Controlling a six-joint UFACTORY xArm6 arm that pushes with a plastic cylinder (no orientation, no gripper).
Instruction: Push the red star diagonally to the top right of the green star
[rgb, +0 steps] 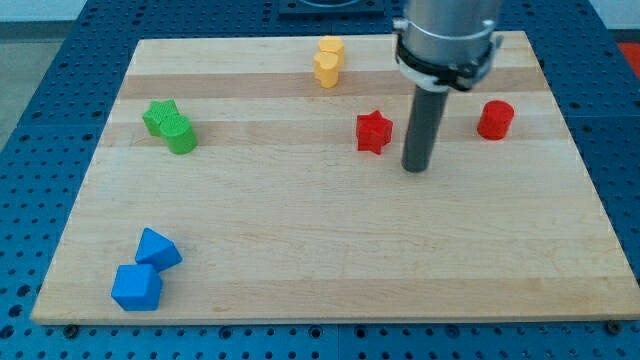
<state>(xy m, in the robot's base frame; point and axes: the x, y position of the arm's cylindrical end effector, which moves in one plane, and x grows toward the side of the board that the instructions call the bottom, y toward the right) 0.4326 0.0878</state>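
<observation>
Where the single camera looks down on the wooden counter (330, 250), the dark rod hangs from a grey cylindrical mount at the view's top right, and my tip (416, 169) rests on the wood just to the view's right of the red star (373, 131). A narrow strip of bare board shows between the two, so they are near but apart. There is no pincer on this arm, so nothing can be said of it being apart or together; only the straight rod shows.

The red star sits in the upper half of the board, a little right of centre. Further to the view's right, beyond the rod, stands a red cylinder (494, 119), well apart from the star.

The green star (159, 116) lies far off at the view's left, at about the same height as the red star, and a green rounded block (181, 135) touches it on its lower right side.

At the view's top, close to the board's far edge, two yellow blocks press against each other: a yellow block (331, 47) above and a yellow lower block (325, 70) just beneath; their shapes are hard to make out.

In the view's bottom left corner a blue triangular block (157, 249) touches a blue cube-like block (136, 288) just below it.
</observation>
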